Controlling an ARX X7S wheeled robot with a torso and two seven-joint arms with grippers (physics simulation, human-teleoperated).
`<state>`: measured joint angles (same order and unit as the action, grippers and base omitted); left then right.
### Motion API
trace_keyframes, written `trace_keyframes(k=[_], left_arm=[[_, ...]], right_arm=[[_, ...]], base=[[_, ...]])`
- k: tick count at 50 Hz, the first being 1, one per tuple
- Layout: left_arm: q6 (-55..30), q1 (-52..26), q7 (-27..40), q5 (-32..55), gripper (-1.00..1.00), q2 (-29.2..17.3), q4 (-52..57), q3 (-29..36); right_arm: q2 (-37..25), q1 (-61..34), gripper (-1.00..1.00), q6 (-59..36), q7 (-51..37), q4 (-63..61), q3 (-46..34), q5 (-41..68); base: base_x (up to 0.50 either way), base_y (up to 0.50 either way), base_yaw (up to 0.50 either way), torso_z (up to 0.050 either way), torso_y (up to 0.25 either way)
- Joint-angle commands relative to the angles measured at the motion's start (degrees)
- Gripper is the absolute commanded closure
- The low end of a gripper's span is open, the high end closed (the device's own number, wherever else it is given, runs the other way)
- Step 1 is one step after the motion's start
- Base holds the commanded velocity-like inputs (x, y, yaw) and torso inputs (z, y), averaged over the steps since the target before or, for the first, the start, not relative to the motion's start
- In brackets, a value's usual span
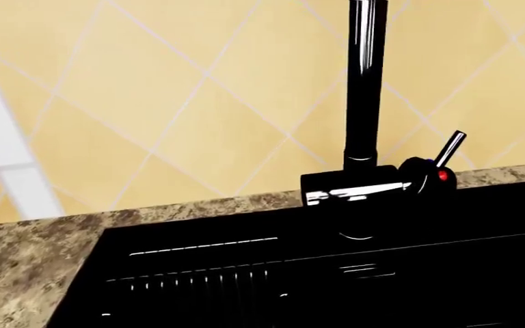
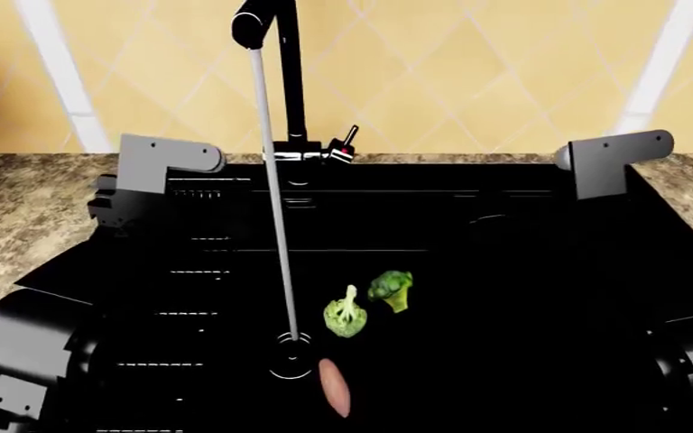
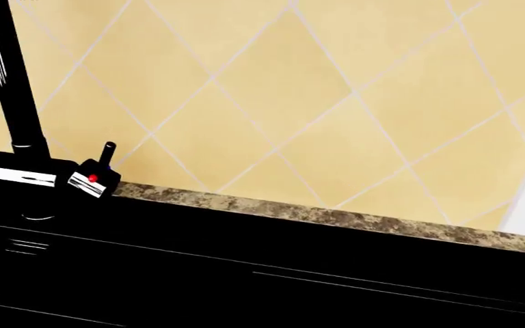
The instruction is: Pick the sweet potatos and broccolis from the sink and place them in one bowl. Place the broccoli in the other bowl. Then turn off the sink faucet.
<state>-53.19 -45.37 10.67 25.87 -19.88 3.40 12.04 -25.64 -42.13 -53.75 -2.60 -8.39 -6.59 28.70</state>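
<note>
Broccoli florets, two of them, lie close together on the floor of a black sink [image 2: 635, 298]: a paler one [image 2: 346, 313] just right of the drain and a darker green one [image 2: 392, 289] beside it, slightly farther back. A sweet potato [image 2: 335, 388] rests nearer the front edge, just beside the drain [image 2: 292, 343] and a short way from the florets. A thin stream of water [image 2: 277, 207] drops from the spout of the tall black faucet [image 2: 289, 81] straight onto the drain, so the tap is running. The faucet handle [image 2: 349, 142], a short lever with a red dot at its base, tilts up and to the right of the faucet body at the back rim.

Both arms reach forward over the basin. The left arm's grey housing [image 2: 160, 167] hangs over the rear left of the sink, the right arm's [image 2: 612, 162] over the rear right, each well apart from the vegetables. Neither pincer's fingers can be seen in any view, so whether they are apart or together cannot be told.

From the left wrist, the faucet [image 1: 365, 82] and its handle [image 1: 447, 152] stand against yellow diamond tile [image 1: 153, 102], with speckled stone countertop [image 1: 25, 266] bordering the sink. The right wrist camera sees the same handle [image 3: 98, 174] and countertop strip [image 3: 335, 217].
</note>
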Motion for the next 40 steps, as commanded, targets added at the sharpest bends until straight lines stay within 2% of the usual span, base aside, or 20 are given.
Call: trace_keyframes(k=[1,19,24,28,31,35,36,39,40], left_arm=[[-0.58,0.99,0.26,0.63,-1.00,-0.79,1.20,-0.65],[-0.49,2.12,0.34,0.94,-1.00,-0.90,0.63,-0.43],[-2.08,2.22,-0.22,2.40,-1.00,-0.64,1.14,-0.66],[-2.25,2.64,-1.21,2.23,-1.00,-1.66,3.69,1.28],[-2.44,2.86,-0.88,2.89,-1.00,-1.62,3.83,0.02],[-0.49,3.63,-0.41,0.87,-1.00,-2.51,4.82,1.67],[-1.86,3.77,0.26,2.42,-1.00,-1.57,4.17,-0.45],[-1.93,4.15,0.16,3.23,-1.00,-1.60,4.19,-1.55],[-0.06,4.17,-0.27,0.25,-1.00,-3.26,4.98,2.07]], right_arm=[[-0.03,0.17,-1.00,-0.66,-0.02,0.05,-0.28,0.45],[0.01,-0.14,-1.00,-1.33,1.22,1.77,-2.18,0.79],[-0.05,-6.34,-1.00,-9.17,7.20,6.02,-10.16,2.34],[-0.35,-11.53,-1.00,-11.53,13.28,9.83,-18.07,1.68],[0.57,-17.00,-1.00,-12.98,17.87,14.72,-24.13,0.51],[2.22,-23.29,-1.00,-13.42,24.69,22.07,-32.93,-1.62],[2.57,-25.12,-1.00,-13.21,27.21,23.69,-35.80,-2.25],[4.05,-29.11,-1.00,-11.45,33.43,28.91,-42.09,-3.81],[4.74,-30.07,-1.00,-10.50,34.62,31.13,-43.36,-4.46]], base=[[0.22,0.00,0.00,0.000,0.000],[0.09,0.00,0.00,0.000,0.001],[0.00,0.00,0.00,0.000,0.000],[0.00,0.00,0.00,0.000,0.000],[0.00,0.00,0.00,0.000,0.000],[0.00,0.00,0.00,0.000,0.000],[0.00,0.00,0.00,0.000,0.000],[0.00,0.00,0.00,0.000,0.000],[0.00,0.00,0.00,0.000,0.000]])
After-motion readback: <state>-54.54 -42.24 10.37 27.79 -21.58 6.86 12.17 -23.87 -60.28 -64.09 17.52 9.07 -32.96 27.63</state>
